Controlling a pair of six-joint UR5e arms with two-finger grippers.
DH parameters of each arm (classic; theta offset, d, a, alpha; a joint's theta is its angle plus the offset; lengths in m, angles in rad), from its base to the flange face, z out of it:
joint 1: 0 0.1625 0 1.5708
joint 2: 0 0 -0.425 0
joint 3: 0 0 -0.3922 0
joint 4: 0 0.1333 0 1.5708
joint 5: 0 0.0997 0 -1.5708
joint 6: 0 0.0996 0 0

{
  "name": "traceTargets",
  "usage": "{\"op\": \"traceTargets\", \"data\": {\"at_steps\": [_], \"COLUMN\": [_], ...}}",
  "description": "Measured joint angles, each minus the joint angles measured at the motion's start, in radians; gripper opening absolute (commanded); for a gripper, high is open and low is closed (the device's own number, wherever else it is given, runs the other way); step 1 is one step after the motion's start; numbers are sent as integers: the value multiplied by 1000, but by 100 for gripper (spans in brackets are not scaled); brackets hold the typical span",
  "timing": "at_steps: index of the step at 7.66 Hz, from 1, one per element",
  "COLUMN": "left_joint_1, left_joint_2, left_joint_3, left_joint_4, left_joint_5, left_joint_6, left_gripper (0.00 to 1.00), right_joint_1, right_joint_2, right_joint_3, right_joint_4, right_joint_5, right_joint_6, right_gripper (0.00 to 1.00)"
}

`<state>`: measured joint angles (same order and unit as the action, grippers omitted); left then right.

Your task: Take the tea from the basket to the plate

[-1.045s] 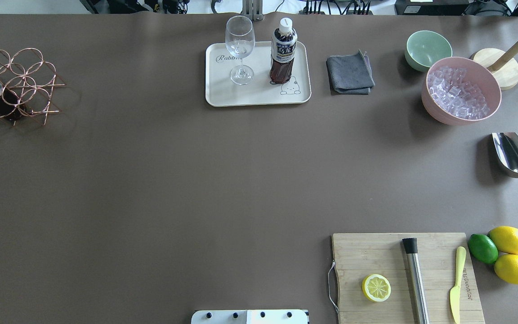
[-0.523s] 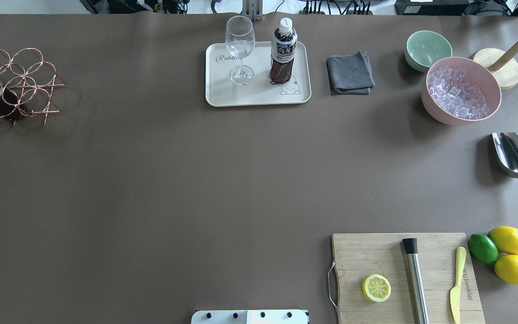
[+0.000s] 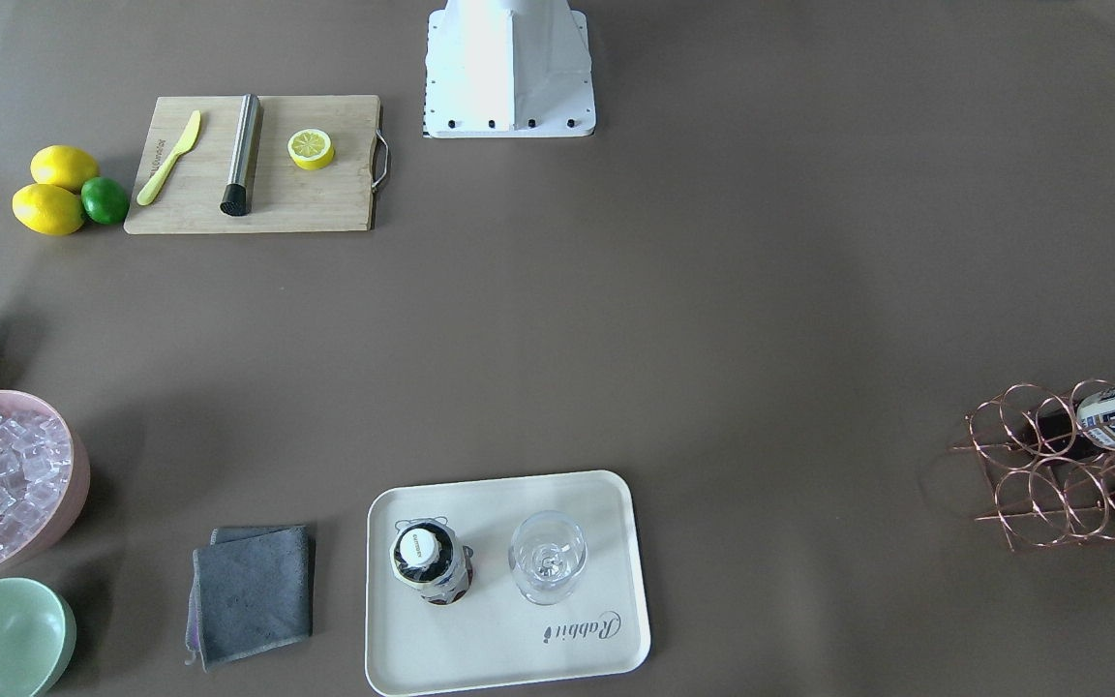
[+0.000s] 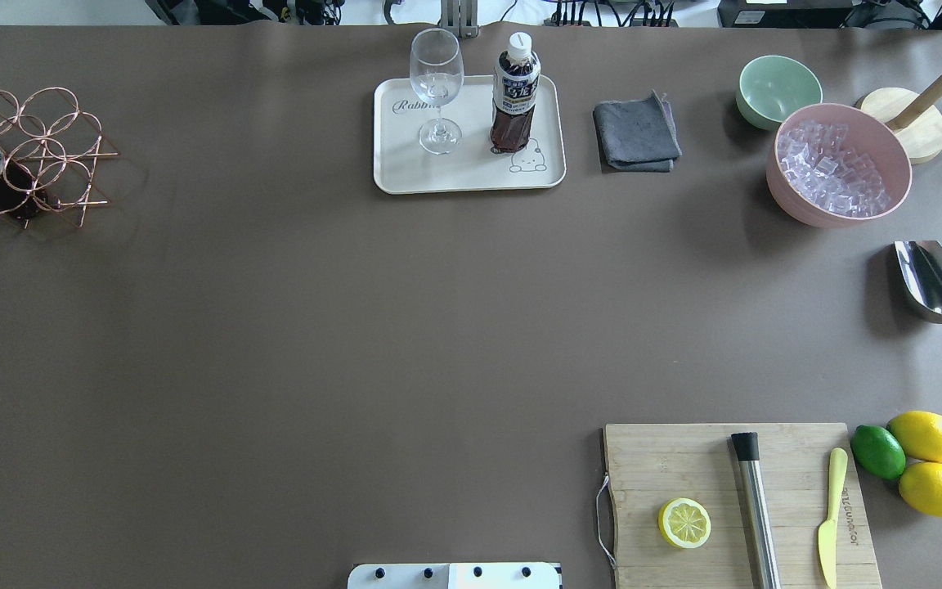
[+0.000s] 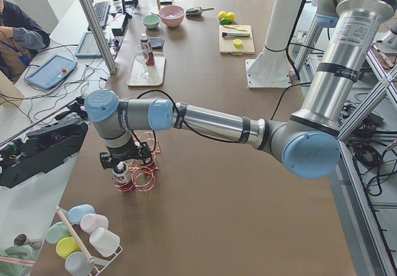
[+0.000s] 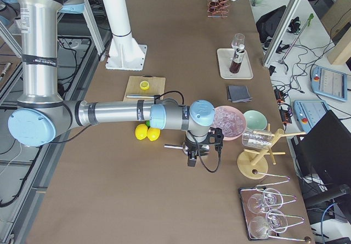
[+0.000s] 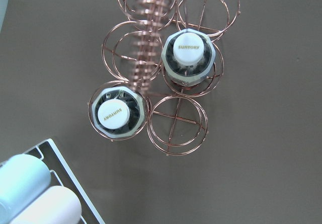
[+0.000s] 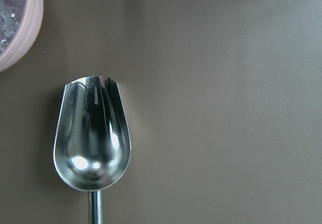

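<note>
One tea bottle [image 4: 515, 94] stands upright on the cream plate [image 4: 405, 168], next to a wine glass [image 4: 437, 90]; the front view shows bottle [image 3: 429, 561] and plate [image 3: 490, 649] too. The copper wire basket [image 4: 38, 155] sits at the table's far left. The left wrist view looks straight down on the basket [image 7: 176, 128] with two capped tea bottles [image 7: 189, 53] [image 7: 115, 114] in its cells. My left gripper [image 5: 127, 162] hangs just above the basket; it is open. My right gripper [image 6: 192, 159] hovers over the metal scoop [image 8: 93, 143]; it is open.
A grey cloth [image 4: 636, 135], mint bowl [image 4: 778, 90], and pink bowl of ice [image 4: 839, 204] sit right of the plate. A cutting board [image 4: 684, 458] with half lemon, muddler and knife is at front right, with lemons and a lime [image 4: 925, 462] beside it.
</note>
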<state>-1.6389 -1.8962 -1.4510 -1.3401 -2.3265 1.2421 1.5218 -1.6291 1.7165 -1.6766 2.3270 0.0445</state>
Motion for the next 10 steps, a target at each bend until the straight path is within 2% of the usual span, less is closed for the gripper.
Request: {"op": "traceTargets", "data": {"at_steps": [2, 5, 10], "left_joint_1": [-1, -1, 0], "left_joint_2": [76, 180, 236], "left_joint_3": [-9, -90, -158], "left_joint_4": [0, 16, 41], "left_joint_5": [-20, -62, -63], "left_joint_6": [-293, -641, -897], "left_gripper": [98, 98, 98], "right_joint_1": [1, 1, 1], "right_joint_2": [0, 0, 0], "right_joint_3": [0, 0, -1], "right_joint_4": [0, 0, 1], "right_joint_5": [0, 0, -1], "right_joint_6": [0, 0, 0], "right_gripper": [100, 100, 100]}}
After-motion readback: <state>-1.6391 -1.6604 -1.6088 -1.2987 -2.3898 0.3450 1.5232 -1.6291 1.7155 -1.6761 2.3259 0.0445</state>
